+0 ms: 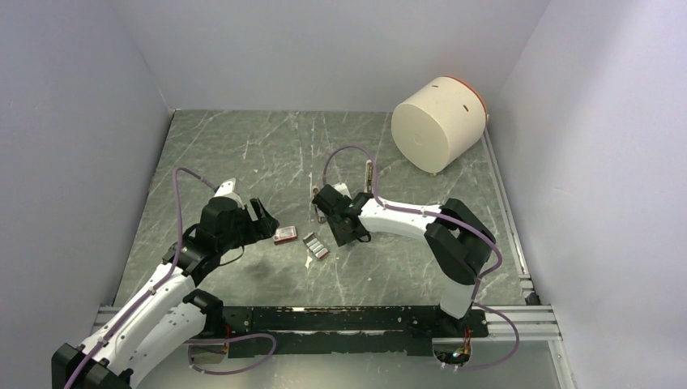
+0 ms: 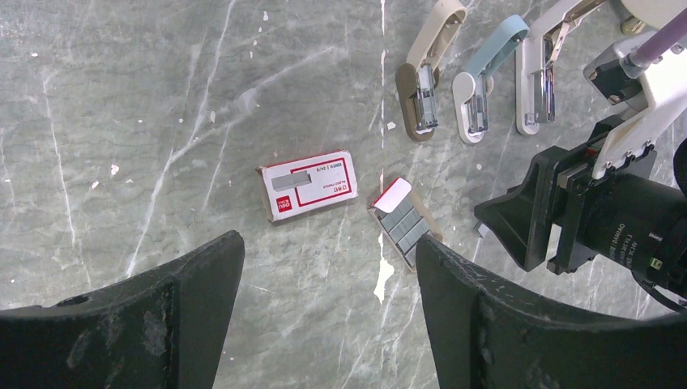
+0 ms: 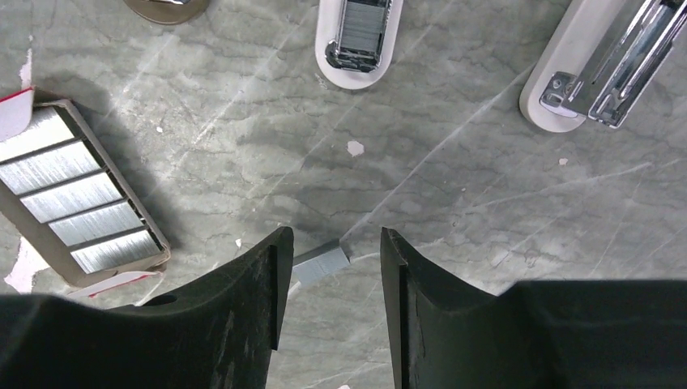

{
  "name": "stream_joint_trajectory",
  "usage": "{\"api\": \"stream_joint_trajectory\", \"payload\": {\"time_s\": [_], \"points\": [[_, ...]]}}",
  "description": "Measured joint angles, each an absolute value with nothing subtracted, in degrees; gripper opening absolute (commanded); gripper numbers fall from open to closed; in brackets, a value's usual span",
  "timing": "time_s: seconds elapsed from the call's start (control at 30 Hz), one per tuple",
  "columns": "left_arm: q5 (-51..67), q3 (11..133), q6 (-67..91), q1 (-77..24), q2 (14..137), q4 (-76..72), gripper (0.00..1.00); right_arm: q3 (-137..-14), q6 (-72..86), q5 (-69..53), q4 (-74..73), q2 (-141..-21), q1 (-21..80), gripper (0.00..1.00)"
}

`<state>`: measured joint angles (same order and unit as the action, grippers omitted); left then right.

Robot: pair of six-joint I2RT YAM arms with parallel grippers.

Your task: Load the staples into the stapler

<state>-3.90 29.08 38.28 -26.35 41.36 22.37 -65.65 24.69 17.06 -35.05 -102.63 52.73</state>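
Where right fingers point(image 3: 243, 308) (spread) flank staple strip point(image 3: 322, 264), open tabletop point(image 3: 454, 203) beyond

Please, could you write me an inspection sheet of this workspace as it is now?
Surface: grey marbled table, white scratches and specks.
Job's things: staples, strips side by side; one loose strip on the table; beige stapler, blue stapler, white stapler, all lying open.
Clutter: red staple box; white drum tipped on its side.
Claws: left claw open, empty; right claw open, over the loose strip.
Cables: purple cables looped along both arms.
Surroundings: plain white walls; nothing else seen.
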Motion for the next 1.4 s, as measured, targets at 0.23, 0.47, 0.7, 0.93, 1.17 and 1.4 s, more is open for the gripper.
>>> {"api": "stream_joint_trajectory", "payload": {"time_s": [0.23, 0.47, 0.7, 0.93, 1.17, 1.4], "points": [[-3.9, 29.1, 38.3, -26.3, 41.4, 22.3, 0.82, -63.6, 26.4, 16.9, -35.1, -102.7, 52.7, 0.49], [-3.9, 29.1, 38.3, -26.3, 41.4, 22.3, 0.82, -61.3, 28.3, 16.6, -33.7, -100.9, 52.7, 0.47], [-3.9, 29.1, 38.2, -26.3, 41.7, 22.3, 0.82, -56.5, 29.9, 13.9, -32.6, -97.0, 52.7, 0.38], [-3.9, 29.5, 37.8, -26.3, 42.3, 22.3, 0.82, -55.5, 31.0, 11.9, -29.6, -96.4, 52.3, 0.42], [-3.9, 29.6, 37.5, -26.3, 42.3, 22.3, 0.82, -55.5, 30.9, 11.8, -27.5, -96.7, 51.3, 0.35], [-3.9, 30.1, 37.4, -26.3, 42.0, 22.6, 0.82, -56.4, 29.5, 11.6, -27.9, -97.5, 51.0, 0.31]]}}
